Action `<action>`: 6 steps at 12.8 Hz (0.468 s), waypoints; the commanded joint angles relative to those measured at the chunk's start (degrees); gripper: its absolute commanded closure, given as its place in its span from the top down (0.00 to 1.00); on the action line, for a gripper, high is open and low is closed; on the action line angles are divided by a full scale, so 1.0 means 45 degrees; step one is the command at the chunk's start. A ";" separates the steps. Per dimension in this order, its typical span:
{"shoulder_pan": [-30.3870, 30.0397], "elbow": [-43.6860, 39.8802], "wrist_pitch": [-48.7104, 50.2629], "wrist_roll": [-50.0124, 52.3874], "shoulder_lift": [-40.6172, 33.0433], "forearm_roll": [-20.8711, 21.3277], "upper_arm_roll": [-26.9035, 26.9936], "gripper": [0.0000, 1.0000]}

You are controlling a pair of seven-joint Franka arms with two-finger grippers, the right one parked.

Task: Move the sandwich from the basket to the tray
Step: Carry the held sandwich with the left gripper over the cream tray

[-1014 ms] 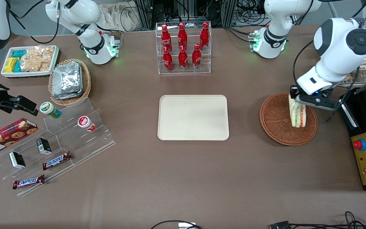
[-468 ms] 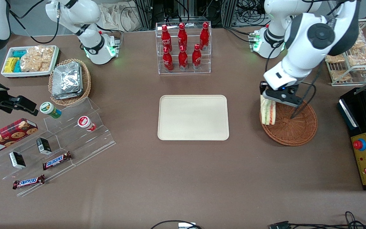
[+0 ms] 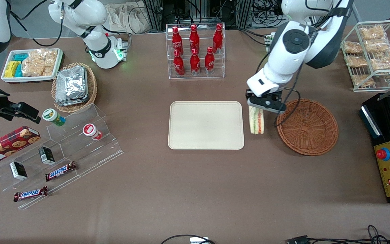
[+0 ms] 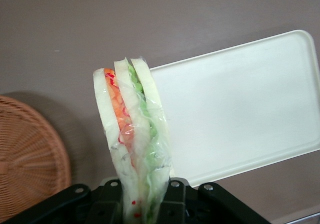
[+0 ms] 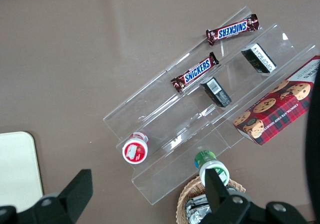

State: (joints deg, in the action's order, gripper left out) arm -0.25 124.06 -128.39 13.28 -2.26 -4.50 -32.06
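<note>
My left gripper point(image 3: 258, 107) is shut on the sandwich point(image 3: 256, 121), a wrapped wedge of pale bread with red, orange and green filling. It hangs above the bare table between the cream-beige tray point(image 3: 206, 125) and the reddish-brown wicker basket point(image 3: 307, 126), close to the tray's edge. In the left wrist view the fingers point(image 4: 172, 204) clamp the sandwich point(image 4: 132, 134), with the tray point(image 4: 240, 109) beside it and the basket point(image 4: 30, 159) on its opposite flank. The basket holds nothing.
A clear rack of red bottles point(image 3: 195, 51) stands farther from the camera than the tray. A wire rack of snack bags point(image 3: 372, 54) and a black box point(image 3: 389, 145) lie at the working arm's end. A tan basket with foil packets point(image 3: 73, 87) and clear display steps point(image 3: 63, 152) lie toward the parked arm's end.
My gripper has carried the sandwich sideways from above the basket toward the tray. It now hangs over the table just short of the tray's edge.
</note>
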 commanded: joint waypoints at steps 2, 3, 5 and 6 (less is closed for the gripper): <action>0.0054 -0.0032 -0.1095 0.1130 0.1163 0.0199 -0.0824 0.21; 0.0190 0.0163 -0.1563 0.1170 0.1437 0.0219 -0.0825 0.21; 0.0289 0.0321 -0.2171 0.1190 0.1964 0.0219 -0.0825 0.21; 0.0502 0.0321 -0.2269 0.1248 0.2218 0.0296 -0.0825 0.21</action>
State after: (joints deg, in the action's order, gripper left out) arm 0.77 125.77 -136.82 17.29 5.50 -4.31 -35.74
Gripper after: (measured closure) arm 0.789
